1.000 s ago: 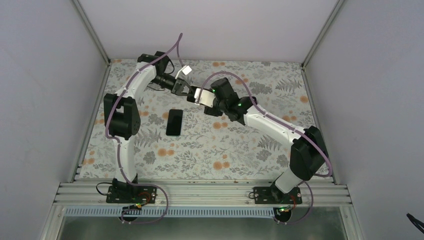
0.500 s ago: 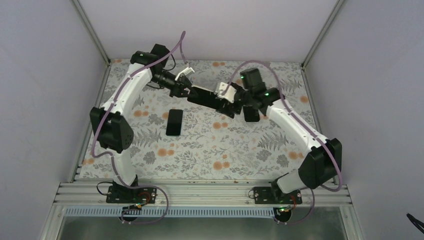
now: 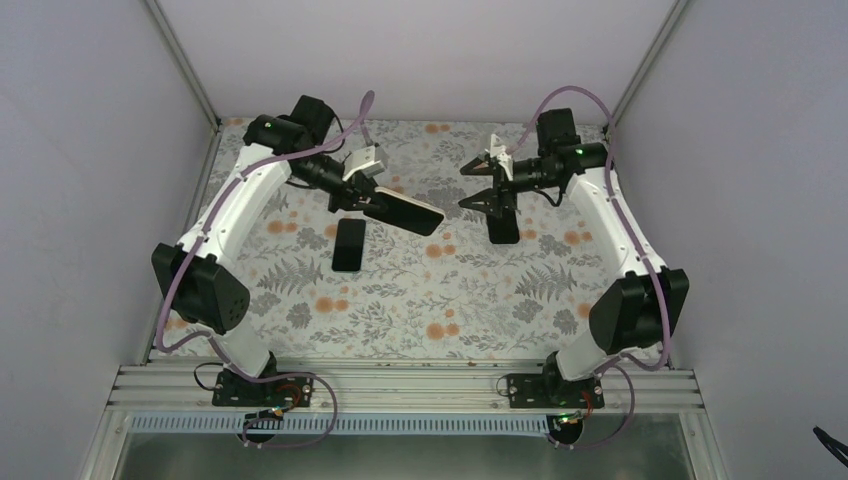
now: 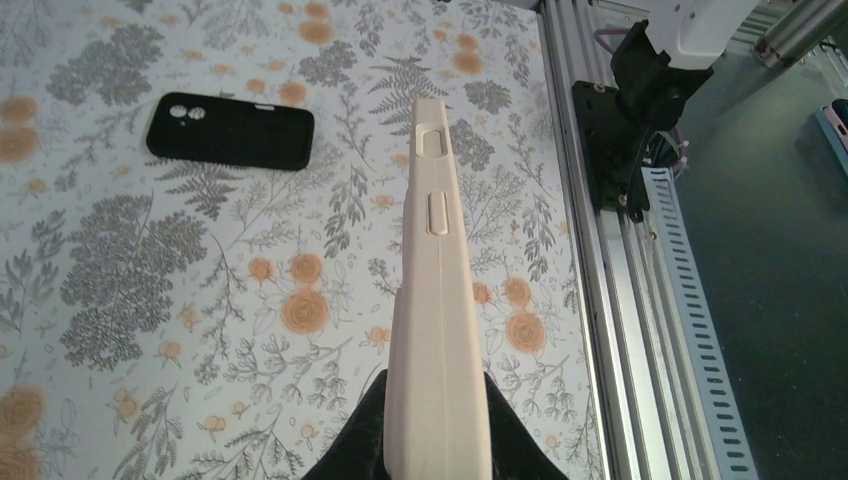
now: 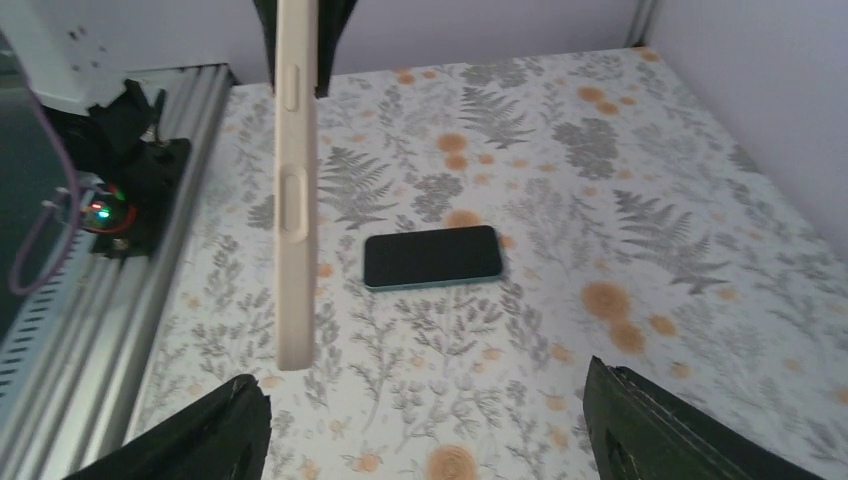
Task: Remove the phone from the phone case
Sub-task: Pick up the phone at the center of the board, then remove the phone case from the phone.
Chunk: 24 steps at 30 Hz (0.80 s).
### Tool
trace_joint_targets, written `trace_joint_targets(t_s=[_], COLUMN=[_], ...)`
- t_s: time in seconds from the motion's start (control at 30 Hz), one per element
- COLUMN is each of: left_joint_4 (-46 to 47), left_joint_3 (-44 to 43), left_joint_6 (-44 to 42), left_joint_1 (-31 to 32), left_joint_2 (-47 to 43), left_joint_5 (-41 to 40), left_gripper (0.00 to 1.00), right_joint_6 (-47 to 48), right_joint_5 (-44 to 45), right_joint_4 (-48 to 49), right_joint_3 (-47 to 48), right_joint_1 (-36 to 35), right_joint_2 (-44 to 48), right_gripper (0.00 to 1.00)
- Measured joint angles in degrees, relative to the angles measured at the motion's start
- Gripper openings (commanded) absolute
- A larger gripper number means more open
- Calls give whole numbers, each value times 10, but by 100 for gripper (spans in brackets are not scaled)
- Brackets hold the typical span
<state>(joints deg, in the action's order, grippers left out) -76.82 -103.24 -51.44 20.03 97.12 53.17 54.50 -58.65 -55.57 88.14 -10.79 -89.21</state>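
Note:
My left gripper (image 3: 352, 192) is shut on one end of a beige phone case (image 3: 405, 211) and holds it in the air over the mat. The case's upper face looks dark in the top view. In the left wrist view the case (image 4: 436, 280) stands edge-on between my fingers (image 4: 505, 435), side buttons showing. My right gripper (image 3: 472, 185) is open and empty, apart from the case to its left. The right wrist view shows the case (image 5: 296, 200) hanging ahead of the wide-open right gripper (image 5: 420, 400).
A dark phone with a teal edge (image 3: 348, 244) lies flat on the floral mat (image 3: 420, 300) below the held case; it also shows in the right wrist view (image 5: 432, 257). A black empty case (image 3: 503, 226) lies under the right gripper, also in the left wrist view (image 4: 230, 132).
Both grippers held the beige case before. The right gripper has let go, opened and pulled back to the right. The left gripper has carried the case higher.

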Motion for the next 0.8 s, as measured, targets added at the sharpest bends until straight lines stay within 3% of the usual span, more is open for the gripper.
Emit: trace_joint_targets(t_s=[0.33,0.8], left_joint_4=[11,14], left_joint_3=[9,-48], left_joint_6=[-2,7], left_joint_1=[0,29], left_joint_2=[0,31], left_joint_5=[-8,-6], left_gripper=[2,2], right_joint_6=[63,58], right_joint_5=[-50,-50], right_joint_4=[-87,-69], right_joint_3=[4,3], right_joint_1=[-5,-16], right_joint_2=[-31,-46], right_gripper=[74,67])
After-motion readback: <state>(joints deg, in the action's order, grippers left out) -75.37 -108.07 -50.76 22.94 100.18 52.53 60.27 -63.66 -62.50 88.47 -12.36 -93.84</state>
